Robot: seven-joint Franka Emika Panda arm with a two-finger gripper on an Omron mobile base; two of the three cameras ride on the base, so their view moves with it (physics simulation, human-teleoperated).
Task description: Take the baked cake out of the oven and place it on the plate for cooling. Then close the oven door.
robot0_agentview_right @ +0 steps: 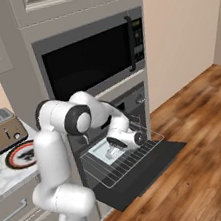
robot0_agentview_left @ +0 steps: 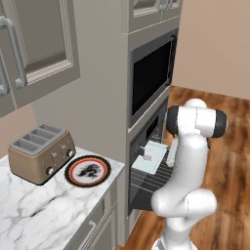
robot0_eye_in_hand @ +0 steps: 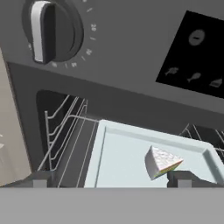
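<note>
The tool [robot0_eye_in_hand: 109,177] is hovering released, fingers spread wide, to straddle the cake [robot0_eye_in_hand: 161,162], which is lying on the tray [robot0_eye_in_hand: 118,162] on the pulled-out rack; the door [robot0_agentview_right: 142,170] is hanging open for access, and the plate [robot0_agentview_left: 88,171] is waiting on the surface [robot0_agentview_left: 44,205]

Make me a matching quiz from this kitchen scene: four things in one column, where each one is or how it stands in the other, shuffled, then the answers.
Things:
1. cake
2. plate
3. oven door
4. toaster

Places or states:
A. folded down open
B. on the pale tray on the pulled-out rack
C. at the back of the marble counter, left of the plate
D. on the counter beside the oven

Pairs: 1-B, 2-D, 3-A, 4-C
</note>
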